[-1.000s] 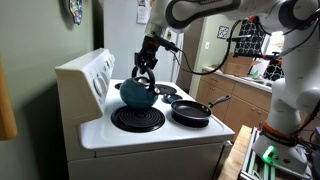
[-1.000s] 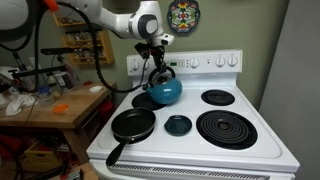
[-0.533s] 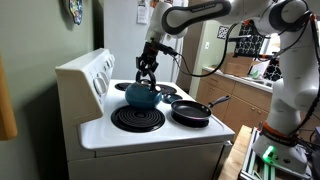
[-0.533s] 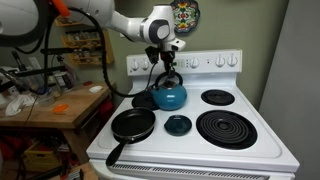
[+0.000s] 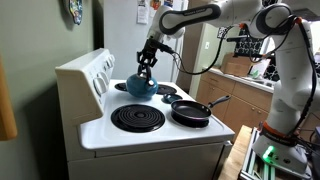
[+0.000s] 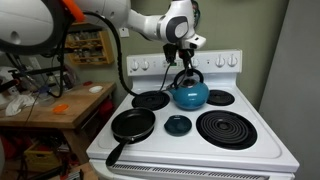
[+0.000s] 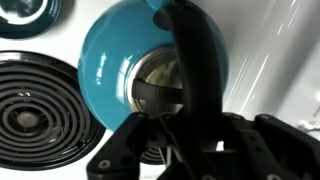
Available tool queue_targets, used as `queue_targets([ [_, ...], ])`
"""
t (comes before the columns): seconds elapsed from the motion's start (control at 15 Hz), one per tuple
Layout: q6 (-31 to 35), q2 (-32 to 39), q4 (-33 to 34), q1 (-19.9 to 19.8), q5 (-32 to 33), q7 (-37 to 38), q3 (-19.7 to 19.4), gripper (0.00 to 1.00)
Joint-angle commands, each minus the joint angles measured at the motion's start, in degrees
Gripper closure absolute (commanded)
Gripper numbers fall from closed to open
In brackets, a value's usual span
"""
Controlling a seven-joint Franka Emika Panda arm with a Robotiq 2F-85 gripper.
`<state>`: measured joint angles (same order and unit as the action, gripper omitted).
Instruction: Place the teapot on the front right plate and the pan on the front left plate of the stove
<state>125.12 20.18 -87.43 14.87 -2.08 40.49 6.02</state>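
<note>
Blue teapot (image 6: 190,96) hangs by its black handle from the hand (image 6: 186,70) clamped on it, over the middle of the stove top (image 6: 272,150) toward the back edge. Best carried level and slow, clear of the pan (image 6: 133,125) by a front corner, then lowered centred on its coil. No writing is legible.

Teapot (image 7: 105,60) partly hidden behind the hand (image 7: 190,105)

No text, label, brand, number or sign is legible: details on the control panel (image 6: 215,62) and on the sheet (image 5: 143,8) at 12 o'clock on the fridge are too small to read.
</note>
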Motion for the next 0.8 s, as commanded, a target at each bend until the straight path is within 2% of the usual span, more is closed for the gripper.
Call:
queue_targets([
  [0.0, 2.4, 4.4, 7.1, 0.2, -1.1, 2.7, -0.7, 0.98],
  [0.33, 6.4, 10.1, 13.7, 0.9, -0.3, 4.3, -1.5, 0.98],
  [0.73, 12.5, 14.9, 18.4, 0.9, -1.8, 6.6, -2.4, 0.98],
])
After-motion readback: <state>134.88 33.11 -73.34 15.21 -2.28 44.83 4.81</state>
